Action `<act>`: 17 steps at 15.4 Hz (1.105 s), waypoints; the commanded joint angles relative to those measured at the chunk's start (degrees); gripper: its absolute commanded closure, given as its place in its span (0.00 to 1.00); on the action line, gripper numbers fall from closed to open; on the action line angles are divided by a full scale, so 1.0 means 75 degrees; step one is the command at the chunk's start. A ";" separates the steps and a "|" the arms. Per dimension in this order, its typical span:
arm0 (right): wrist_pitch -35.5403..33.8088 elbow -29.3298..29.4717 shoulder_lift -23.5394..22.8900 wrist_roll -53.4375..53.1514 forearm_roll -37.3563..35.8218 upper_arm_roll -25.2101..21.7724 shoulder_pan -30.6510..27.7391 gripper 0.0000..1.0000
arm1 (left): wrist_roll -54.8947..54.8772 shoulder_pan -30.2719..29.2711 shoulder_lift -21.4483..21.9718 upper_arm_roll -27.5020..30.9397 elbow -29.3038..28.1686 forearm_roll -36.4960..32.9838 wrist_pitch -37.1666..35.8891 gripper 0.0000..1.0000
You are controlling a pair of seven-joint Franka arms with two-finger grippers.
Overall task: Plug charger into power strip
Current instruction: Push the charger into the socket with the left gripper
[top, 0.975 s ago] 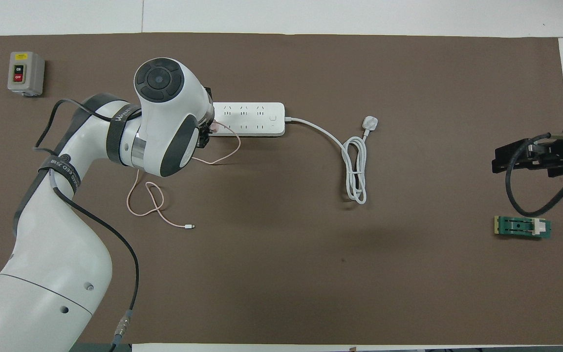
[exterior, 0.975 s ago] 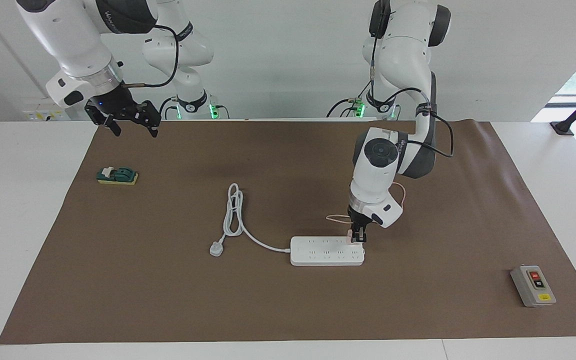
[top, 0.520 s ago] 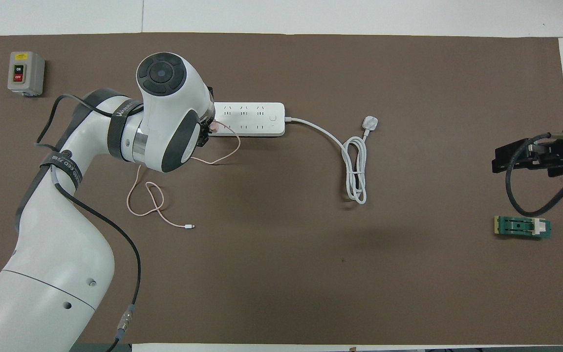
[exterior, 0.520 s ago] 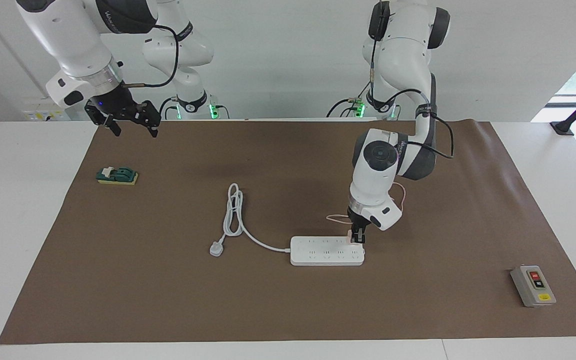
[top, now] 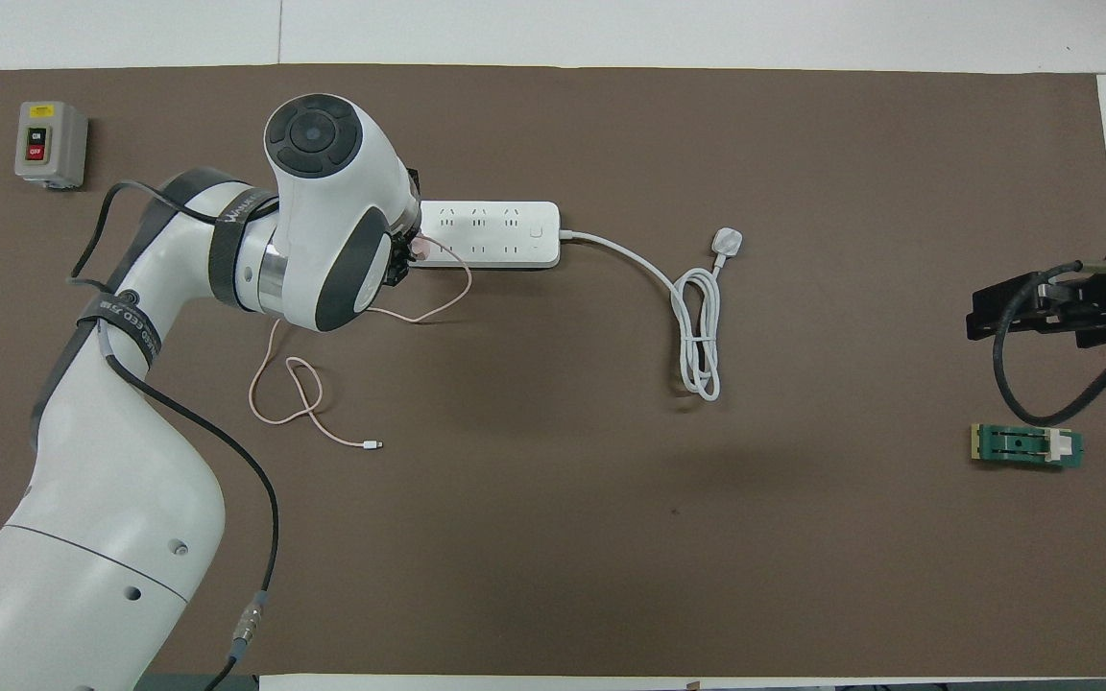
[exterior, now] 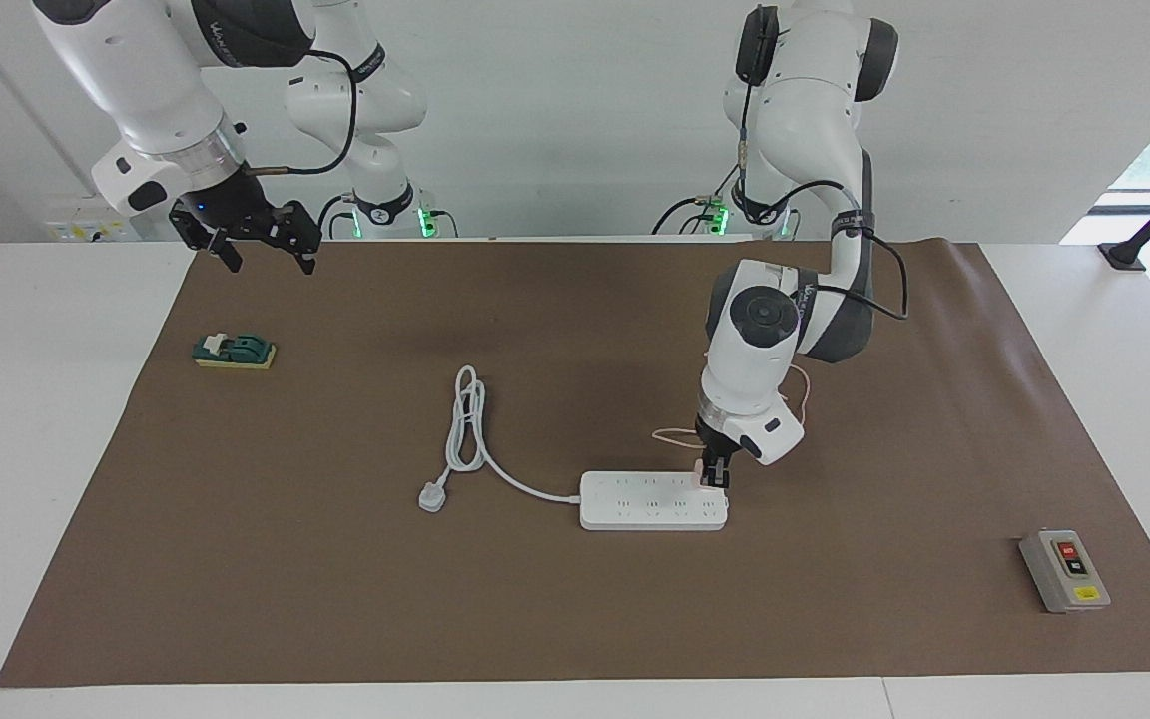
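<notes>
The white power strip (exterior: 651,501) (top: 491,233) lies flat mid-table, its thick cord running to a white plug (exterior: 431,496) (top: 727,240). My left gripper (exterior: 713,477) points straight down at the strip's end toward the left arm's side, shut on the pale-pink charger (exterior: 707,481) (top: 421,249), which sits on the strip's row nearer the robots. The arm's wrist covers most of the charger from above. The charger's thin pink cable (top: 286,389) loops across the mat to a tiny white connector (top: 373,444). My right gripper (exterior: 258,238) (top: 1033,312) hangs open, waiting above the mat's edge at the right arm's end.
A grey switch box (exterior: 1064,570) (top: 50,142) with red and black buttons stands at the mat's corner, at the left arm's end and far from the robots. A small green and yellow block (exterior: 234,352) (top: 1026,446) lies below the right gripper. The brown mat (exterior: 575,619) covers the table.
The left arm's wrist has shifted slightly over the strip's end while the gripper stays at the charger. The right arm has not moved.
</notes>
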State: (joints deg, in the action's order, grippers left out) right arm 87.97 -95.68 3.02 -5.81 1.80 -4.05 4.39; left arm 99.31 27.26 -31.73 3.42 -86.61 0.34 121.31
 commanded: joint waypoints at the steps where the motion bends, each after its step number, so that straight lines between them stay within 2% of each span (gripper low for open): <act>1: 0.0012 -0.0063 0.0066 0.0177 -0.0099 0.0130 -0.0151 0.00 | -0.0679 -0.0037 -0.0738 -0.0058 -0.0065 0.0107 0.0079 1.00; 7: 0.0012 -0.0063 0.0066 0.0177 -0.0099 0.0130 -0.0151 0.00 | -0.0772 -0.0026 -0.0878 -0.0046 0.0017 0.0048 0.0079 1.00; 10: 0.0012 -0.0063 0.0066 0.0177 -0.0099 0.0130 -0.0163 0.00 | -0.0902 -0.0049 -0.0552 -0.0035 0.0099 0.0095 -0.0050 1.00; 13: 0.0012 -0.0063 0.0066 0.0177 -0.0099 0.0130 -0.0163 0.00 | -0.1042 -0.0224 -0.0036 -0.0046 0.0111 0.0107 -0.0540 0.63; 14: 0.0012 -0.0063 0.0066 0.0177 -0.0099 0.0130 -0.0163 0.00 | -0.1054 -0.0248 0.0105 -0.0046 0.0157 0.0130 -0.0844 0.43; 16: 0.0012 -0.0063 0.0066 0.0177 -0.0099 0.0130 -0.0163 0.00 | -0.1042 -0.0248 0.0316 -0.0035 0.0402 0.0212 -0.1209 0.10; 17: 0.0012 -0.0063 0.0066 0.0177 -0.0099 0.0130 -0.0163 0.00 | -0.1042 -0.0248 0.0375 -0.0035 0.0532 0.0235 -0.1408 0.00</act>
State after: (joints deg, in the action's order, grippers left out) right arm 87.97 -95.68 3.02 -5.81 1.80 -4.05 4.39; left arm 93.19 25.96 -31.41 3.30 -84.18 1.33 115.79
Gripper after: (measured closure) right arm 0.000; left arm 0.511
